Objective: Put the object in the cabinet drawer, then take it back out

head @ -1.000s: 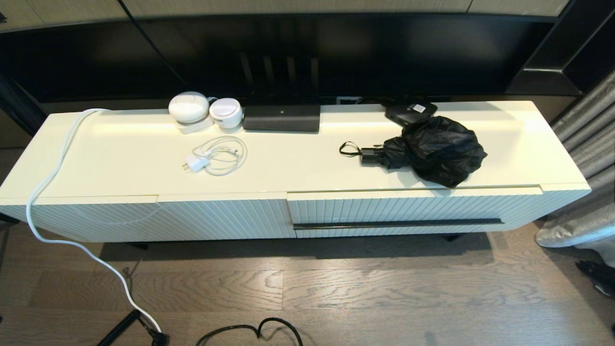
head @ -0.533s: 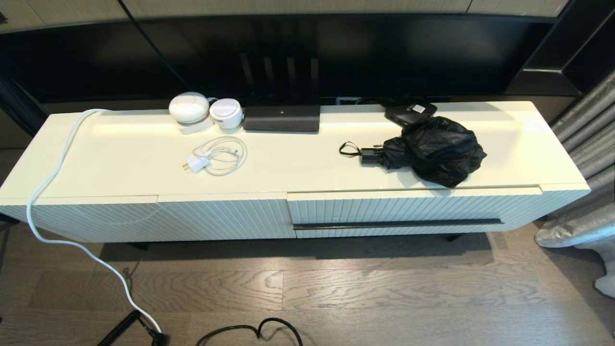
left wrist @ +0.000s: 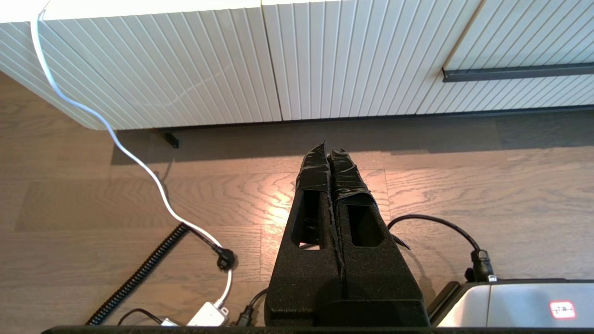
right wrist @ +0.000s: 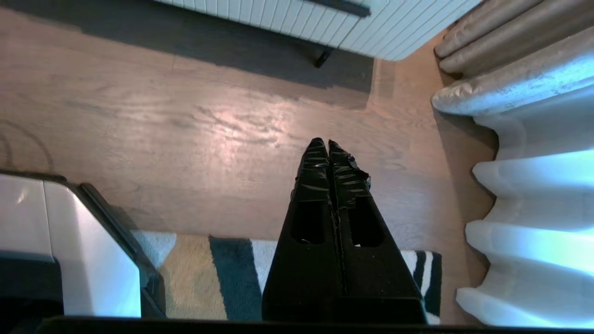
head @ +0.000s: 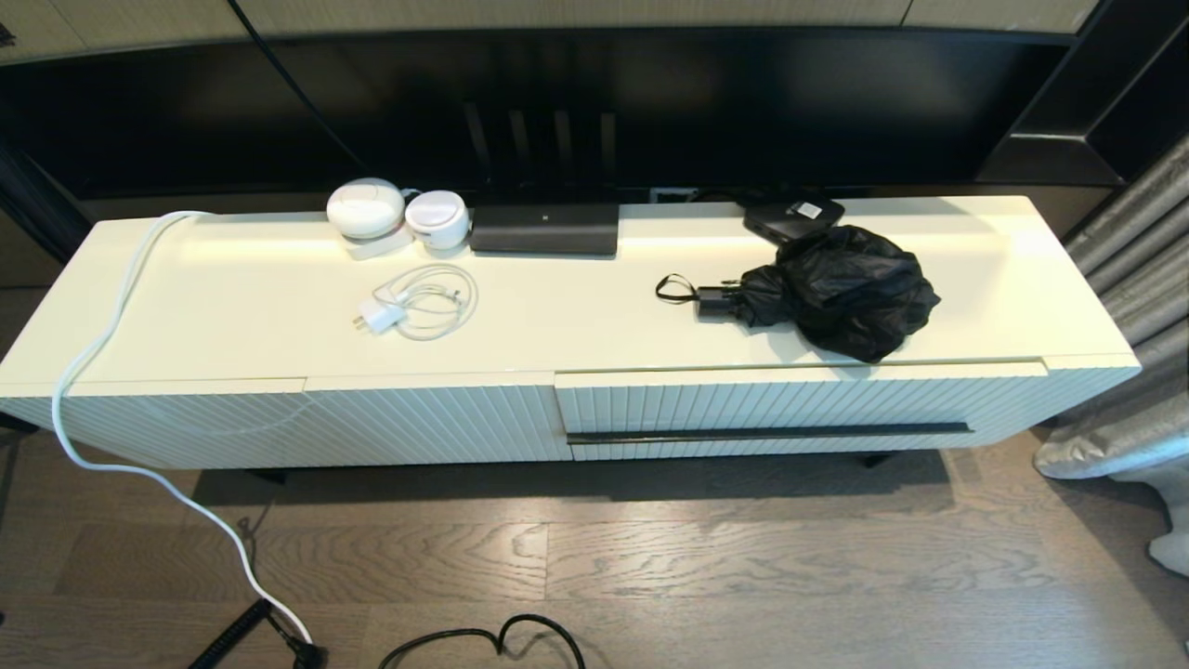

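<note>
The black folding umbrella (head: 841, 288) lies on the cabinet top at the right, its short handle and wrist loop (head: 675, 289) pointing left. Just below it the ribbed cream drawer (head: 799, 401) is closed, its dark bar handle (head: 769, 433) running along the front. The drawer handle (left wrist: 517, 73) also shows in the left wrist view. Neither arm appears in the head view. My left gripper (left wrist: 330, 149) hangs shut and empty over the wood floor in front of the cabinet. My right gripper (right wrist: 326, 144) is shut and empty above the floor near the curtain.
On the cabinet top (head: 576, 316) lie a white charger with coiled cable (head: 415, 302), two white round devices (head: 395, 216), a black box (head: 544, 228) and a flat black box with a sticker (head: 794, 216). A white cable (head: 102, 372) trails to the floor. Curtains (head: 1138, 307) stand at the right.
The cabinet, umbrella and drawer have not moved. A dark object at the floor's right edge a second ago is gone from the head view.
</note>
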